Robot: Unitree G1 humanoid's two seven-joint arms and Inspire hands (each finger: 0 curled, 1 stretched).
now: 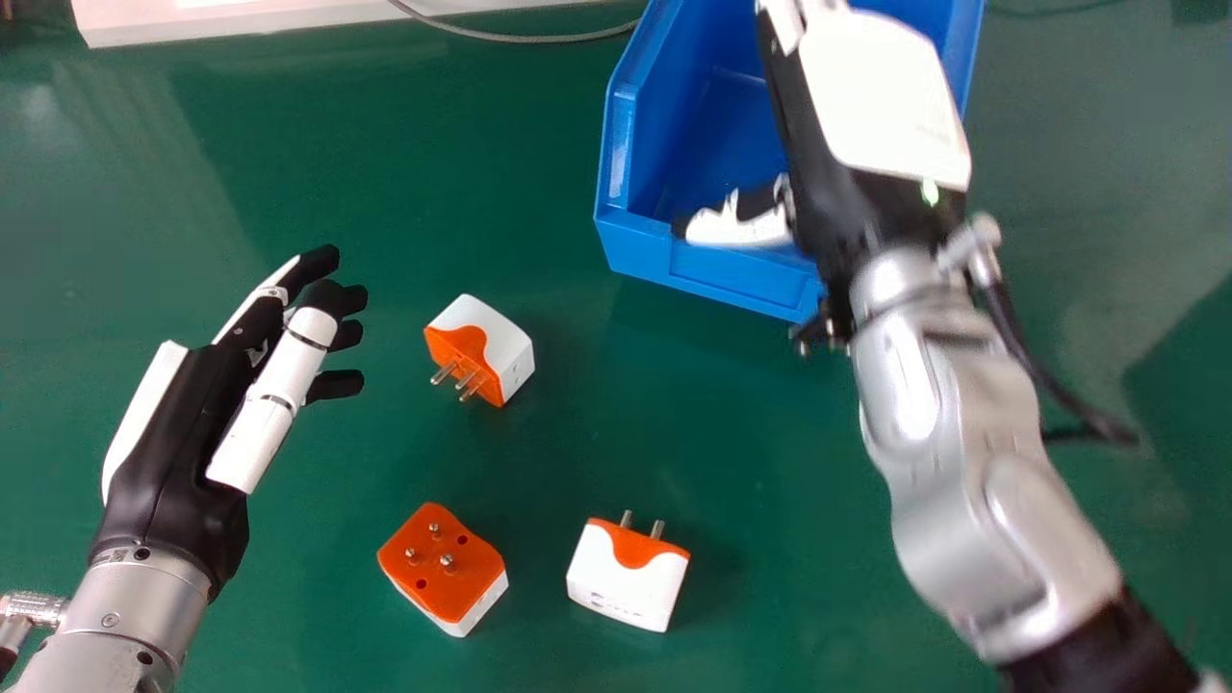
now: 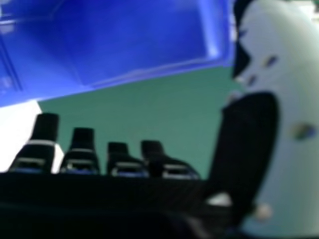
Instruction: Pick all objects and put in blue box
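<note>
I have the right hand (image 1: 885,106) over the open blue plastic box (image 1: 712,276), fingers extended and nothing in them. Three white-and-orange plastic plug adapters lie on the green table (image 1: 751,481): one (image 1: 505,348) near my open left hand (image 1: 188,423), another (image 1: 452,573) with its pins up, the third (image 1: 628,577) with its pins pointing away from me. I'd expect them to be light, stiff and a little slippery on those smooth shells. I'd pinch each across its white side walls, keeping clear of the metal pins, which could snag or tip it.
</note>
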